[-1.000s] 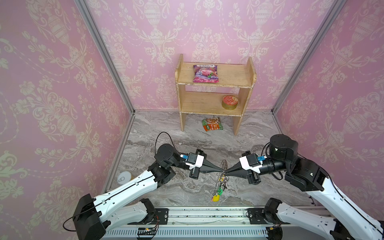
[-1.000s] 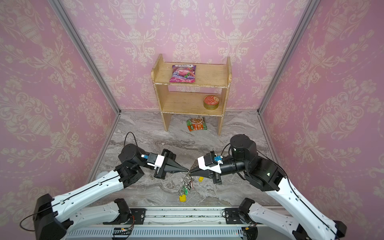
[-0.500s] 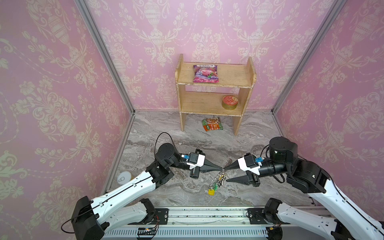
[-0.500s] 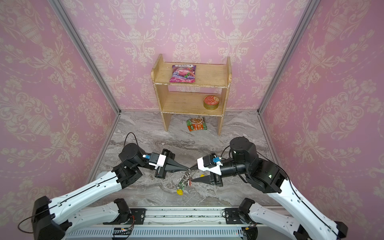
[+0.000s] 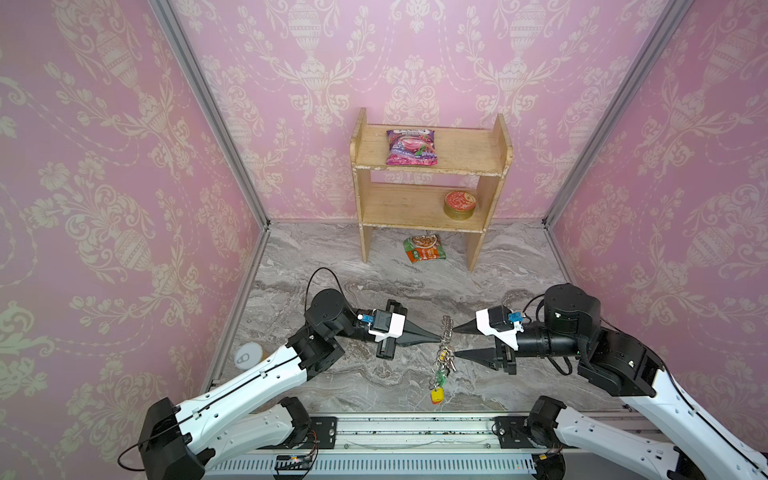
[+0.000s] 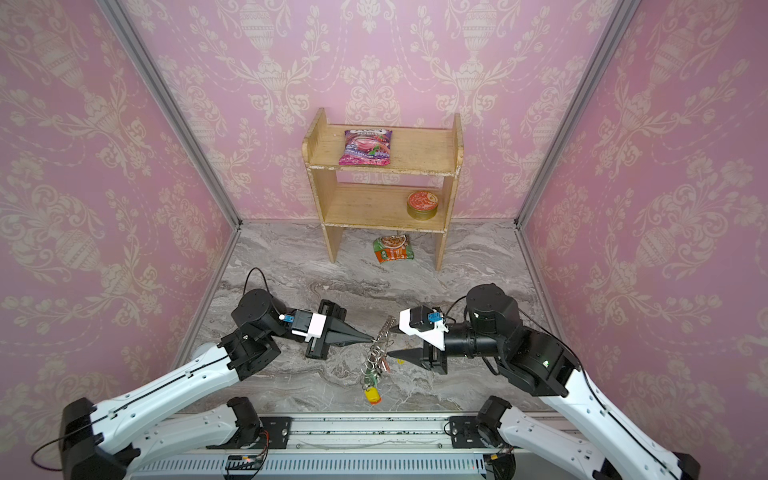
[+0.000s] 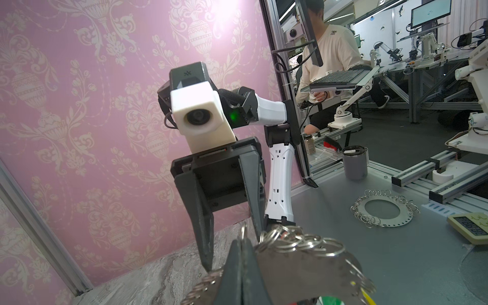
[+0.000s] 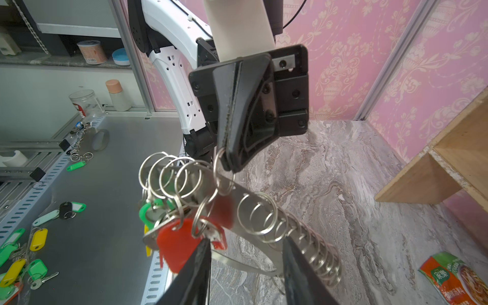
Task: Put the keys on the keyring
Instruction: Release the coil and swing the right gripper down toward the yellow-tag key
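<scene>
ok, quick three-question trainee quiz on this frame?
1. True or false: the left gripper is shut on the keyring.
2. What lies on the top board of the shelf? A) mug B) pink bag C) book
3. Fill in: the lowest-hanging key tag is ___.
Key: 1 true; 2 B; 3 yellow.
</scene>
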You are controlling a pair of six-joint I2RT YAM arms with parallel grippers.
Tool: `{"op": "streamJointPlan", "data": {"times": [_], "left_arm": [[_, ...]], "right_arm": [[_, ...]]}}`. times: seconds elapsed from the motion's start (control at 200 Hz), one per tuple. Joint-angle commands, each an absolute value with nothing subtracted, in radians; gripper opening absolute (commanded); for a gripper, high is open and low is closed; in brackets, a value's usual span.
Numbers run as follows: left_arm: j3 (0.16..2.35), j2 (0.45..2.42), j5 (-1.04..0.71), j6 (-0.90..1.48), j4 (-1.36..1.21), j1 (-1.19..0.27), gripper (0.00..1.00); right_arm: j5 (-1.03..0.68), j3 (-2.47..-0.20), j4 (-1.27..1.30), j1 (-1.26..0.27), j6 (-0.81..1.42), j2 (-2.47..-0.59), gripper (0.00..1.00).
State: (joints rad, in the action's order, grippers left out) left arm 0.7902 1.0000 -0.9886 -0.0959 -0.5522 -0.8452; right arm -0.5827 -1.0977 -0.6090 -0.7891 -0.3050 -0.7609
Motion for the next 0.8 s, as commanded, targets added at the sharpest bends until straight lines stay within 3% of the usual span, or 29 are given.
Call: {"op": "streamJointPlan", "data": {"times": [0.0, 0.455, 0.796], "left_arm": [[0.787, 0.977, -0.981, -0.107, -0.587, -0.835, 0.0], [0.709, 0.951, -0.875, -0.069, -0.619, -0.824, 0.0], [0.466, 0.774, -0.523, -0.119, -0.596, -0.817, 0.0]], "right_arm": [[-0.525, -1.081, -0.567, -0.79, -0.255, -0.734, 0.45], [-0.281, -0.958, -0.488, -0.776, -0.049, -0.667, 0.49], [-0.036, -0.748, -0.466, -0.749, 0.328, -0.737, 0.63]]}}
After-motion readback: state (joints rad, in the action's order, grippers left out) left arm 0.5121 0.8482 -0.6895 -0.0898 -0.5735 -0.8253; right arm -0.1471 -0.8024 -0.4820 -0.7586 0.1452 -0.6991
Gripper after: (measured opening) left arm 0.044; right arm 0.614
